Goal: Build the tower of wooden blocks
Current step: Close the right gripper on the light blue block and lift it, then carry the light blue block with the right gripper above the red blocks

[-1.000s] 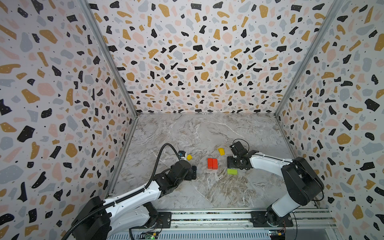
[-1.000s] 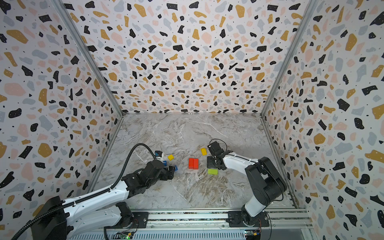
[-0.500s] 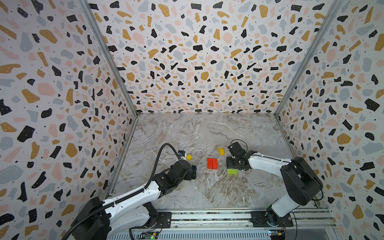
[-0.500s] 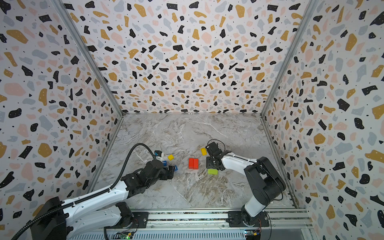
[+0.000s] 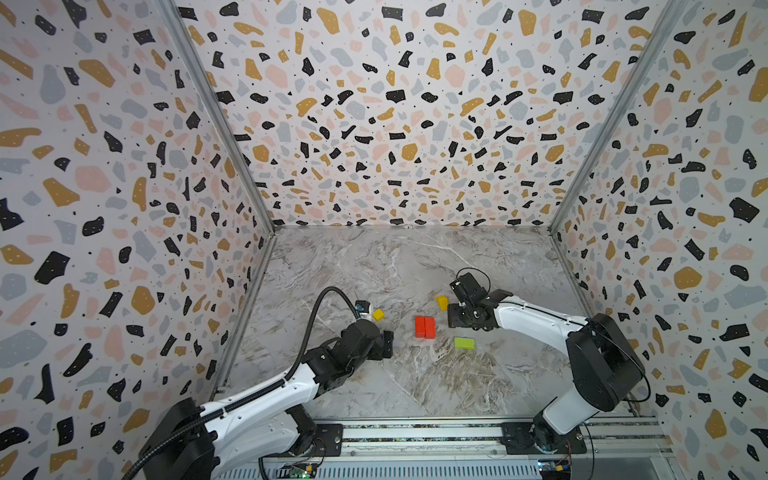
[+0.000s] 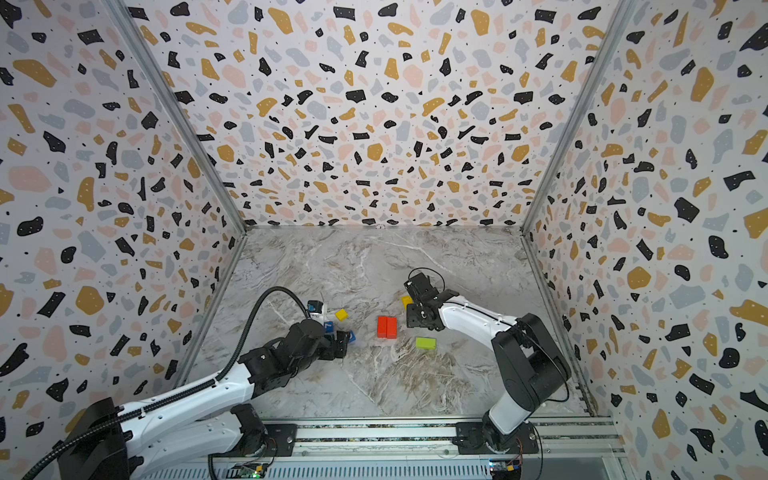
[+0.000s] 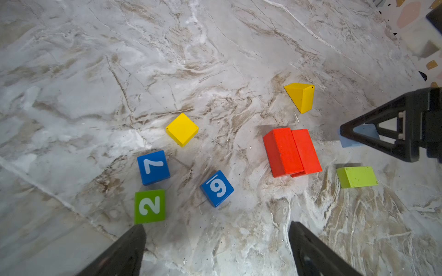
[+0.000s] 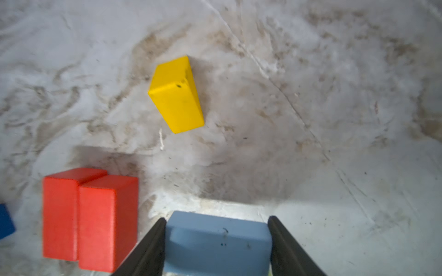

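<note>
The wood block tower is out of view; the wood blocks lie loose on the marble floor. Two red bricks (image 5: pixel 424 327) (image 7: pixel 291 151) lie side by side at the centre. My right gripper (image 8: pixel 216 218) (image 5: pixel 455 318) is just to their right, shut on a light blue slab (image 8: pixel 217 241) (image 7: pixel 358 133). A lime slab (image 5: pixel 464 343) lies in front of it and a yellow wedge (image 8: pixel 177 95) behind. My left gripper (image 7: pixel 215 225) (image 5: pixel 386 344) hangs open and empty near a green 2 cube (image 7: pixel 149 206), blue 7 (image 7: pixel 153 167) and 9 (image 7: pixel 217 188) cubes and a yellow cube (image 7: pixel 182 129).
Terrazzo-patterned walls (image 5: pixel 124 208) enclose the floor on three sides. A metal rail (image 5: pixel 415 436) with both arm bases runs along the front edge. The left arm's black cable (image 5: pixel 316 316) loops above the blocks on the left.
My right gripper has closed a little on the light blue slab and shifted slightly left toward the red bricks. The left arm has hardly moved.
</note>
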You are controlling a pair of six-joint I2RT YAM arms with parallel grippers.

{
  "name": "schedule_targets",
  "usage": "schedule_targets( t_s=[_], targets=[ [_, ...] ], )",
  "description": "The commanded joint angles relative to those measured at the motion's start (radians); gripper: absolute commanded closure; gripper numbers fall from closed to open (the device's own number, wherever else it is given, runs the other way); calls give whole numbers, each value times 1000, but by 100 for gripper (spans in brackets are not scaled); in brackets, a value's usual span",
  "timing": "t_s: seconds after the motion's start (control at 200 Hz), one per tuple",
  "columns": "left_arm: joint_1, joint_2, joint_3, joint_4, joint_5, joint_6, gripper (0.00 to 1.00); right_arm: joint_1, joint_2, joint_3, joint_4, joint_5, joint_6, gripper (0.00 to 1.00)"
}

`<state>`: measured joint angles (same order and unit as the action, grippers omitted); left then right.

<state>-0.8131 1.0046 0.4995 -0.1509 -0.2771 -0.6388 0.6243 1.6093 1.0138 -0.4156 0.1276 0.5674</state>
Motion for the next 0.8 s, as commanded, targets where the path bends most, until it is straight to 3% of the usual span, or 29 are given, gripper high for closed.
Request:
schedule_targets(
  t_s=[0.0, 0.796],
  targets=[
    [5, -24, -14, 13, 6, 9, 6, 16, -17, 64, -76, 21, 5, 58],
    [5, -84, -60, 6, -30, -20, 0, 129, 137, 264, -107, -4, 97, 59]
  ],
)
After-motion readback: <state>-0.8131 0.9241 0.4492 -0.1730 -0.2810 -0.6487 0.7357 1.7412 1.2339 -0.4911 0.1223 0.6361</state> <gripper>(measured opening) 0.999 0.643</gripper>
